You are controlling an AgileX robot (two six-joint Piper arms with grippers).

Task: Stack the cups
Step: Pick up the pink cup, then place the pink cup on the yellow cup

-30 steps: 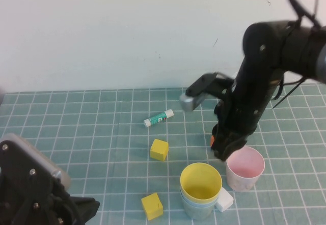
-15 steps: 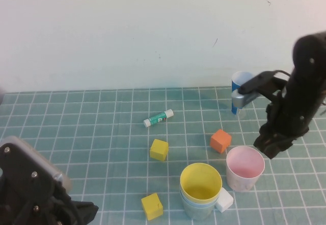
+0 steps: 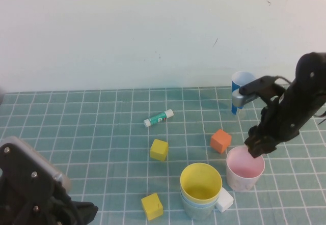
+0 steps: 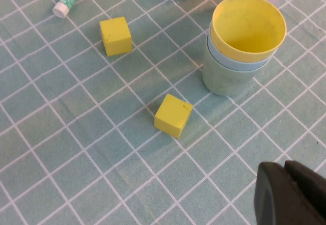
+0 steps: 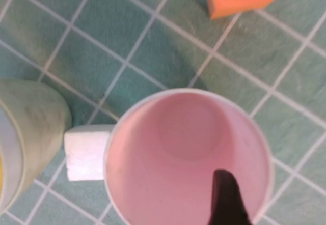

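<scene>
On the tabletop (image 3: 91,133) the yellow-topped stack (image 3: 200,191) stood beside the pink cup (image 3: 245,168), likely light, thin-walled and easily squashed, best pinched at its rim, where the right hand (image 3: 256,147) hovered spread with one finger (image 5: 227,198) inside, while the left hand (image 4: 291,194) sat closed near the tabletop's front left corner.

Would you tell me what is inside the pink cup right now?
One fingertip of the open right gripper dips just inside the pink cup; otherwise it holds nothing. The fingertip hides a little of the inner wall.

Right hand (image 3: 253,148) over lone cup (image 3: 245,169); stacked cups (image 3: 200,192) left of it.
</scene>
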